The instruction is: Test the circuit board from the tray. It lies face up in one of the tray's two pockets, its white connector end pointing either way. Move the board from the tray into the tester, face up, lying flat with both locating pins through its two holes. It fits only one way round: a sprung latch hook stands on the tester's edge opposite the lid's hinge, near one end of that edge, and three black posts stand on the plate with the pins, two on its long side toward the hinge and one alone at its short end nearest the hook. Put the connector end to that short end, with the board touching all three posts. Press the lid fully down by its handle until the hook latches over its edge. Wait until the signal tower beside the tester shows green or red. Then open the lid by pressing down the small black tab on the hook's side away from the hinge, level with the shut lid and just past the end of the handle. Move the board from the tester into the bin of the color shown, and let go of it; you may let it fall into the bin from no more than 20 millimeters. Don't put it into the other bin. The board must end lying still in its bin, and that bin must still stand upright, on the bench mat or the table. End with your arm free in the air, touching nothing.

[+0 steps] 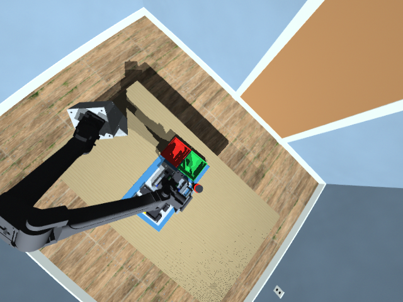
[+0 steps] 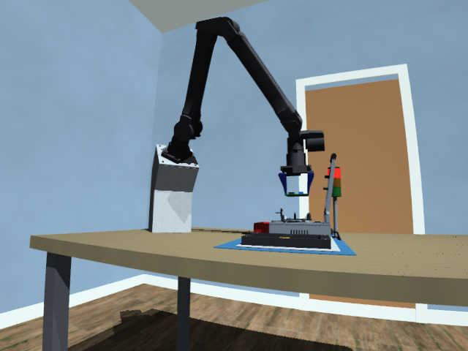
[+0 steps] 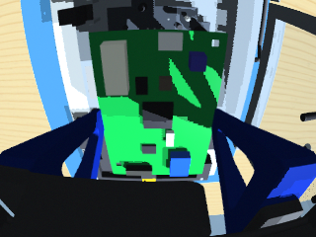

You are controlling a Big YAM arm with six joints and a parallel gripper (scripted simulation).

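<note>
My gripper (image 2: 296, 194) (image 3: 157, 117) is shut on the green circuit board (image 3: 158, 73) (image 2: 292, 194), held flat by its long edges between the blue fingers. It hangs well above the grey tester (image 2: 298, 227), whose plate with black posts shows behind the board in the wrist view. The tester's lid (image 2: 329, 189) stands open, nearly upright, at the right. The black tray (image 2: 287, 240) (image 1: 155, 216) lies in front of the tester. The signal tower (image 2: 335, 181) (image 1: 197, 187) stands beside the tester; its top red segment looks bright.
A red bin (image 1: 175, 151) (image 2: 260, 227) and a green bin (image 1: 192, 165) stand side by side behind the tester. All rest on a blue mat (image 2: 227, 244) (image 1: 128, 195). The arm's grey base block (image 2: 172, 196) stands at the table's back left.
</note>
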